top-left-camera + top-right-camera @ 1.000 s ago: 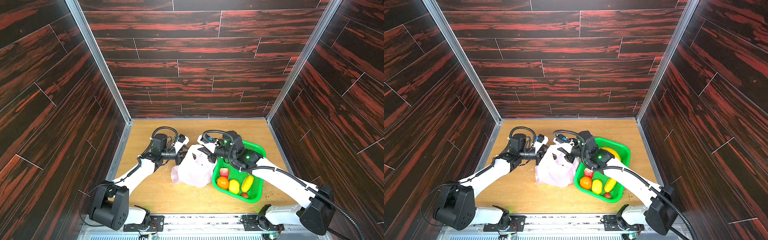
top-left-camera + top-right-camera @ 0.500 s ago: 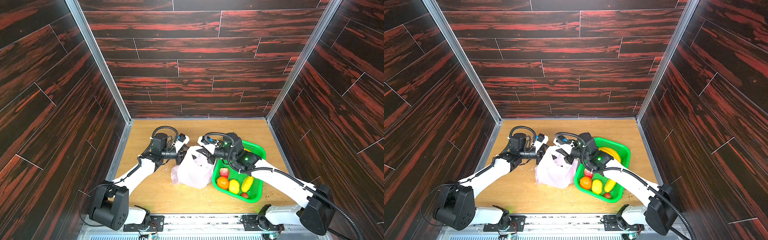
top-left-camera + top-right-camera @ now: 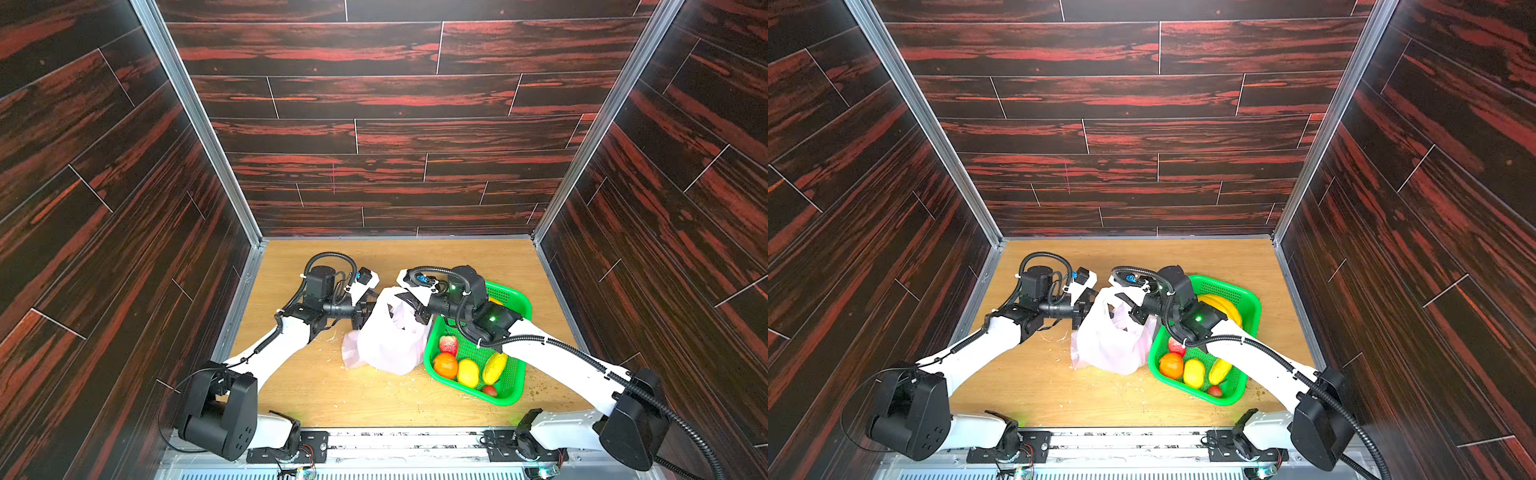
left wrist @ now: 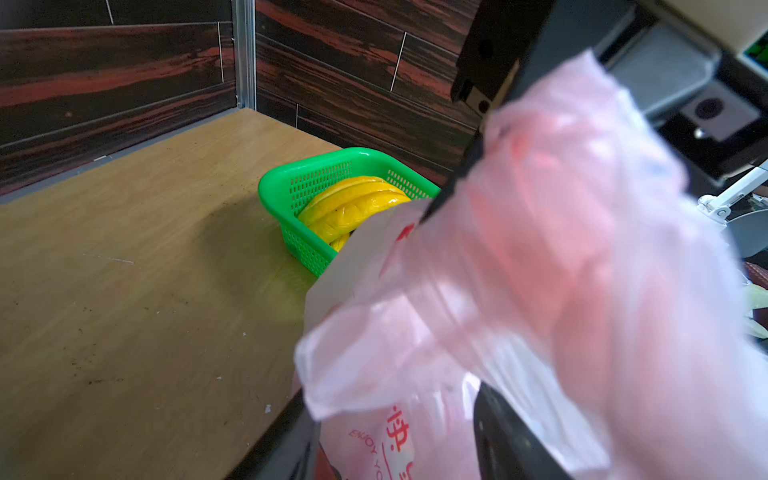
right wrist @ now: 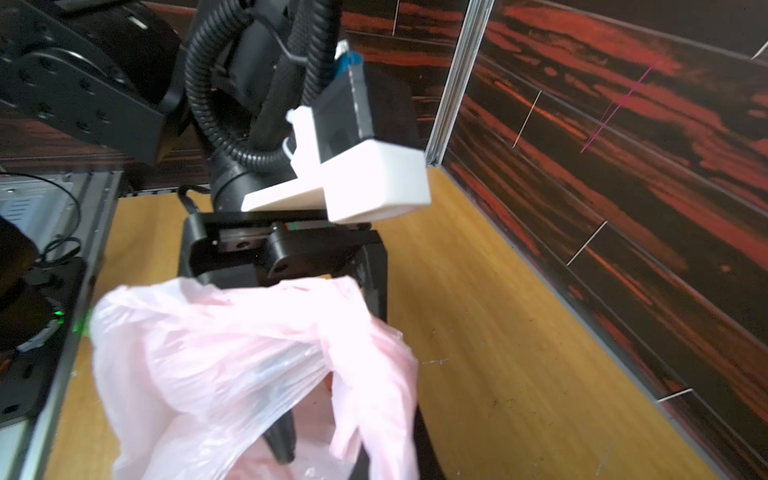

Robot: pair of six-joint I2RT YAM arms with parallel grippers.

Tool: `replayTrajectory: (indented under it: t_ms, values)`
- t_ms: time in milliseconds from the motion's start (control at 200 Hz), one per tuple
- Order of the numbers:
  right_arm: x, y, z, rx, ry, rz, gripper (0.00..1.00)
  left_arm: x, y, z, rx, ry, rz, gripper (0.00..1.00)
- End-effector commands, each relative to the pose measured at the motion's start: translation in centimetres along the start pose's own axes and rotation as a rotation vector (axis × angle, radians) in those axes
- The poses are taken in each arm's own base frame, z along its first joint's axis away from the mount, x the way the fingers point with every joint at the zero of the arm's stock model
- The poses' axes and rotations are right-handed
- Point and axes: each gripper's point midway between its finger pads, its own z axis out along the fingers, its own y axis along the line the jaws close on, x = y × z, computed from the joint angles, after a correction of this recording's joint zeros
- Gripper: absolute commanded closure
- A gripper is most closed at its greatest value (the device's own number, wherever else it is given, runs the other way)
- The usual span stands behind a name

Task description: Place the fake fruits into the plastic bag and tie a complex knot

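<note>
The plastic bag [image 3: 390, 340] stands upright mid-table, pale pink with red print, and both grippers hold its top up. My left gripper [image 3: 365, 311] is at the bag's left upper edge. Its jaws stand open, with bag film [image 4: 561, 249] draped over and between them. My right gripper [image 3: 417, 309] is shut on the bag's right strap [image 5: 374, 395]. The fake fruits lie in a green basket [image 3: 511, 395]: a red one [image 3: 449, 344], an orange [image 3: 445, 365], a lemon [image 3: 468, 372], a yellow one [image 3: 494, 368] and a banana bunch [image 3: 1223, 307]. The bag's contents are hidden. No knot shows.
The green basket [image 3: 1225, 401] touches the bag's right side, and my right arm crosses above it. Dark wood-pattern walls close in the wooden table [image 3: 332, 395] on three sides. A metal rail [image 3: 395, 440] runs along the front edge.
My right gripper has hardly moved, and the bag's top stands about as high as before. The left arm has hardly moved.
</note>
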Motion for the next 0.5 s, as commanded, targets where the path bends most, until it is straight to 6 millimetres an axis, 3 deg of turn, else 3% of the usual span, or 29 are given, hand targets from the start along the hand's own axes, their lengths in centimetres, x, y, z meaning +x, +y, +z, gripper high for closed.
replayTrajectory:
  t_ms: [0, 496]
  values:
    - [-0.8, -0.2, -0.3, 0.012, -0.04, -0.033, 1.0, -2.0, -1.0, -0.4, 0.019, -0.029, 0.074, 0.38]
    - [0.4, 1.9, -0.1, -0.099, -0.03, 0.021, 1.0, -3.2, -0.7, -0.6, -0.012, -0.057, 0.071, 0.38]
